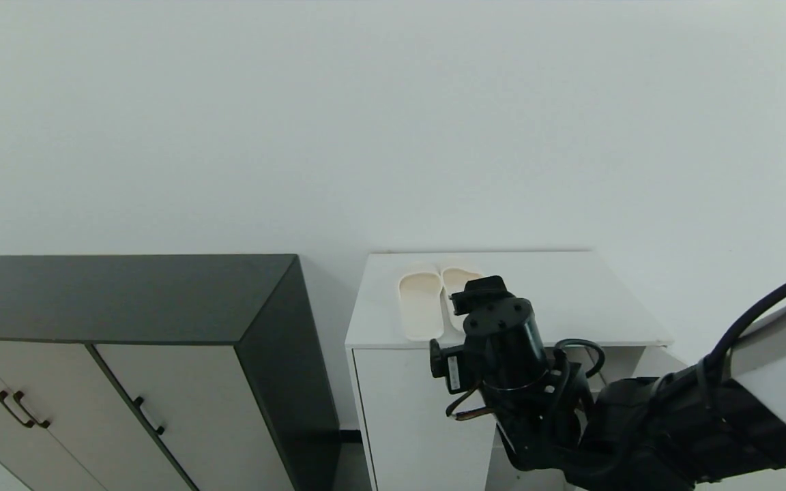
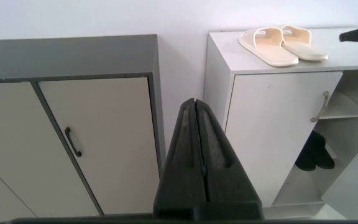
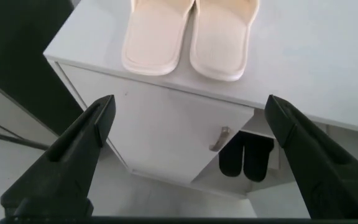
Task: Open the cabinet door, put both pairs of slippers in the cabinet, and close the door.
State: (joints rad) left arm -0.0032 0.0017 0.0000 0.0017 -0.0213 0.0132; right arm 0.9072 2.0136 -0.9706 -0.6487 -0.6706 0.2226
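Observation:
A cream pair of slippers [image 1: 434,300] [image 2: 281,45] [image 3: 191,34] lies side by side on top of the white cabinet [image 1: 570,293] [image 2: 272,124] [image 3: 160,124]. A black pair of slippers [image 2: 316,152] [image 3: 247,155] stands inside the cabinet's open right half, beside the left door with its handle [image 2: 320,107] [image 3: 219,138]. My right gripper [image 1: 478,290] [image 3: 190,102] hovers open just in front of and above the cream pair, holding nothing. My left gripper [image 2: 196,109] is shut and empty, low down and well back from both cabinets.
A dark-topped cabinet [image 1: 127,293] [image 2: 73,59] with pale doors and black handles stands close to the left of the white one. A plain wall runs behind both. A shelf [image 2: 344,112] crosses the open compartment above the black pair.

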